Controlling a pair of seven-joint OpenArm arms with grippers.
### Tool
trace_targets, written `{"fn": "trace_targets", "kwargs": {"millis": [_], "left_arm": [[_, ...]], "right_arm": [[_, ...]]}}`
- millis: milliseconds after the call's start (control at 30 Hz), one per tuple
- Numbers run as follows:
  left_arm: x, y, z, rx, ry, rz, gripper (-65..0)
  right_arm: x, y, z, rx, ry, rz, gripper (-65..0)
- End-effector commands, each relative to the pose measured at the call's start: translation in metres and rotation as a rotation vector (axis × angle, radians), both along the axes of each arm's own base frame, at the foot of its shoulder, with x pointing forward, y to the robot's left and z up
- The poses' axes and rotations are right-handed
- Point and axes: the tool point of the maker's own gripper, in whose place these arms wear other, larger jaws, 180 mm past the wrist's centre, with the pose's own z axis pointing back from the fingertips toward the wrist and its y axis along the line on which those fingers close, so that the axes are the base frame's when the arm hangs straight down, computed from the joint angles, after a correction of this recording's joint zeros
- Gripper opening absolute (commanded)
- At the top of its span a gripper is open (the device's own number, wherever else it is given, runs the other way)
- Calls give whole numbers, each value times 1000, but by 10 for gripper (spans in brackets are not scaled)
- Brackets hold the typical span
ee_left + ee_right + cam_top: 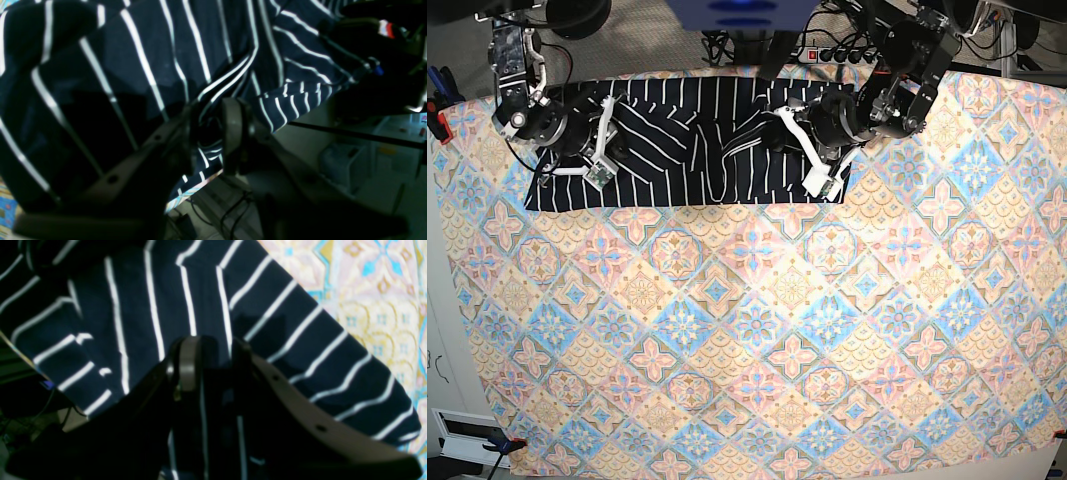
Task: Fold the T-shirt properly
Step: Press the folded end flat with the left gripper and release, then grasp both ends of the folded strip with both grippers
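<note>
The T-shirt (687, 140) lies rumpled at the far edge of the patterned cloth (757, 330), its middle bunched and its far hem mostly visible, while the left gripper (210, 133) and right gripper (213, 366) are each above it.

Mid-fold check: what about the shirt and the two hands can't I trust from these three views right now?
- T-shirt, base view: parts of it are hidden by both arms.
- Left hand, left wrist view: striped cloth sits between its fingers; blur hides whether they pinch it.
- Right hand, right wrist view: dark, blurred fingers; grip unclear.
- Patterned cloth, base view: cut off by the frame's right edge.
</note>
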Motion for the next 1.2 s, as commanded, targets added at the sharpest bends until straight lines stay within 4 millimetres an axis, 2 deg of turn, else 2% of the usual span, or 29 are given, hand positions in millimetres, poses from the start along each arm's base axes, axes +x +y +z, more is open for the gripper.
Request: {"fn": "trace_targets", "kwargs": {"millis": [0, 133, 233, 333, 467, 600, 667, 767, 967, 1033, 1167], "left_arm": [[-1, -11, 3, -27, -5, -27, -538], [-14, -40, -7, -43, 35, -123, -538], [-13, -43, -8, -45, 32, -135, -538], [-10, -48, 0, -69, -14, -197, -538], [-16, -57, 10, -118, -74, -301, -538], [-19, -60, 14, -143, -104, -350, -538], [-14, -59, 19, -140, -126, -343, -538], [13, -33, 27, -123, -169, -226, -538], [42, 34, 50, -68, -257, 9, -538], [44, 60, 52, -33, -262, 82, -538], [32, 109, 39, 43, -219, 212, -527]], "right_arm": [[7, -1, 9, 11, -32, 6, -497], [6, -1, 9, 11, -31, 5, -497], [8, 0, 11, 11, -38, 8, -497], [9, 1, 12, 12, -43, 10, -497], [8, 1, 12, 10, -43, 11, -497], [8, 1, 12, 10, -42, 12, -497], [8, 1, 12, 10, -42, 12, -497], [9, 2, 13, 10, -45, 14, -497], [9, 2, 14, 11, -48, 15, -497], [8, 3, 13, 11, -44, 17, -497], [8, 4, 13, 13, -43, 21, -497]]}}
